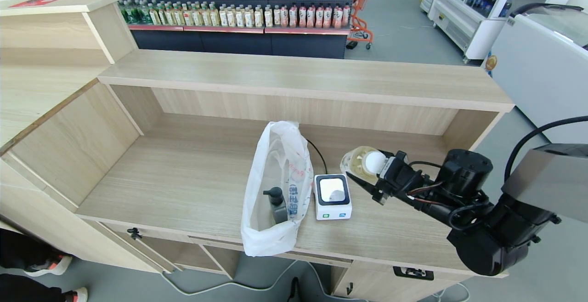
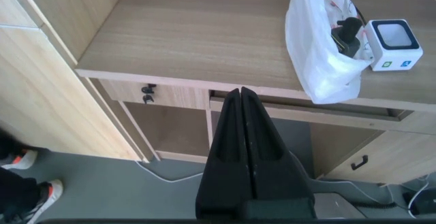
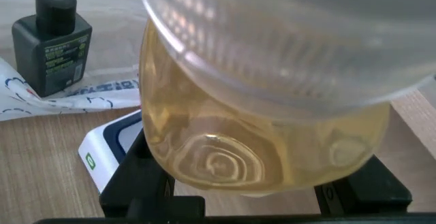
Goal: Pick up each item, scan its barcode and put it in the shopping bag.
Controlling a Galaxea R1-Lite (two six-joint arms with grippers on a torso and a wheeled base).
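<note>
My right gripper [image 1: 383, 175] is shut on a clear bottle of pale yellow liquid [image 1: 357, 162], held roughly upright just right of the white barcode scanner [image 1: 332, 196]. From the right wrist the bottle [image 3: 259, 115] hangs above the counter between the dark fingers [image 3: 136, 183], with the scanner [image 3: 109, 149] under it to one side. A white plastic shopping bag [image 1: 275, 173] stands open left of the scanner, and a dark pump bottle [image 1: 277, 205] is inside it. My left gripper [image 2: 240, 98] is shut and empty, held off the counter's front edge, with the bag [image 2: 317, 40] farther off.
The wooden counter [image 1: 183, 178] has a raised shelf [image 1: 298, 74] behind and a side wall on the left. A black cable runs from the scanner toward the back. Drawers and handles [image 2: 146, 91] sit under the front edge. Bare counter lies left of the bag.
</note>
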